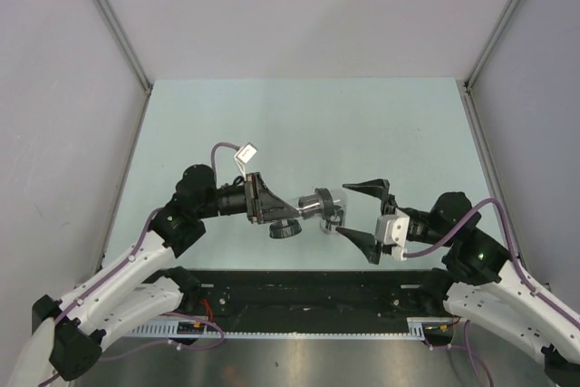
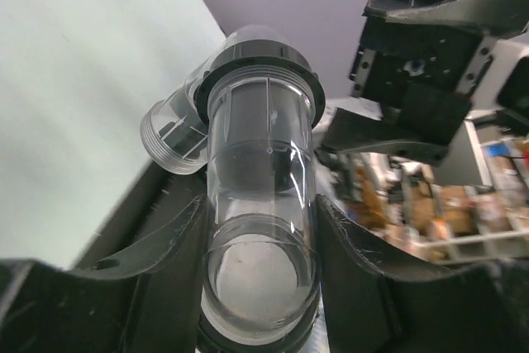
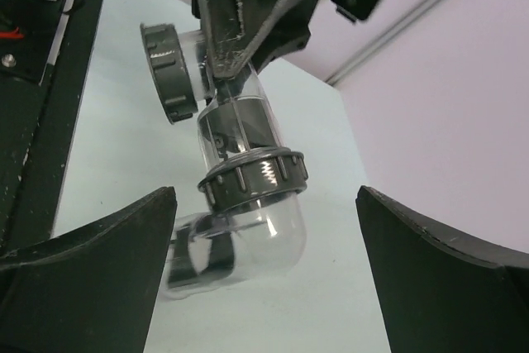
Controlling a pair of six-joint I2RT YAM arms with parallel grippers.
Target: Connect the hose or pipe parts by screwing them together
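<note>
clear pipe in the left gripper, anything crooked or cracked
Nothing stands out. The clear plastic pipe sits straight in the left gripper, its dark ribbed collar looks square around it, and no cracks show. The open right gripper is apart from it.

The pipe (image 2: 260, 204) is showing clear and see-through, its ribbed collars (image 3: 252, 178) showing dark grey. My left hand (image 1: 292, 210) and my right hand (image 1: 345, 209) are both looking black. The desk (image 1: 299, 124) is glowing pale mint, with purple cables (image 1: 214, 156) running along my white arms (image 1: 118, 287).
</note>
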